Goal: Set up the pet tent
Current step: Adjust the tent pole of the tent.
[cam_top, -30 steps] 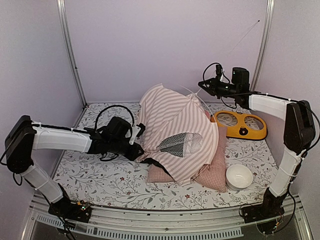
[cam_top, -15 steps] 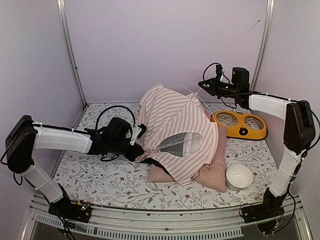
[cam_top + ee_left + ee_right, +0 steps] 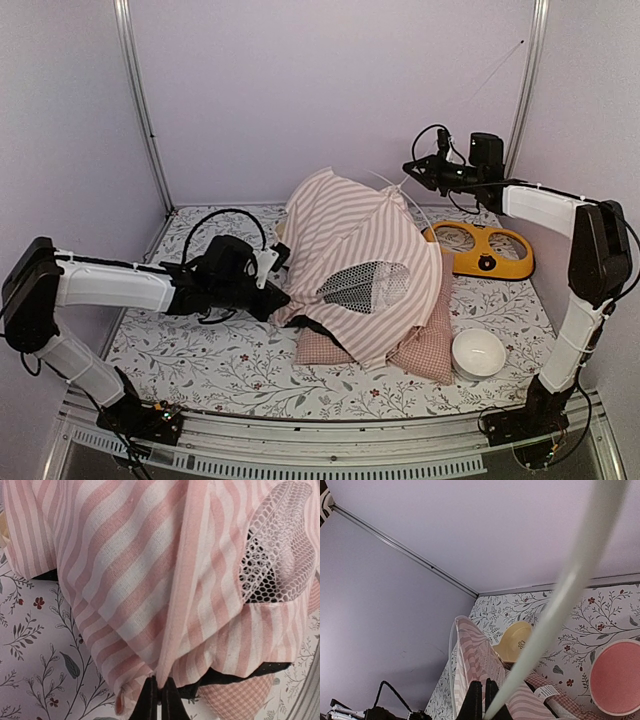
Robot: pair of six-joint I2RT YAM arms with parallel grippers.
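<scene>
Showing my left tool [image 3: 277, 298], which has just pinched shut on the lower hem of the pet tent [image 3: 350, 240]. My right tool [image 3: 408, 170] is closed on a thin white pole [image 3: 550, 615] above the peak and has drifted slightly outward. The tent, half raised, slumps over the checked cushion [image 3: 430, 350] at mid-desk [image 3: 200, 370]. With both ends held, I judge it ready for stretching.

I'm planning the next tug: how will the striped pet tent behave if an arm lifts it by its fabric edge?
Likely floppy: the pet tent sags in folds over the checked cushion, so it would drape, not hold shape. Its thin white pole looks bowed, probably springy. Thin cloth suggests it is light.
</scene>
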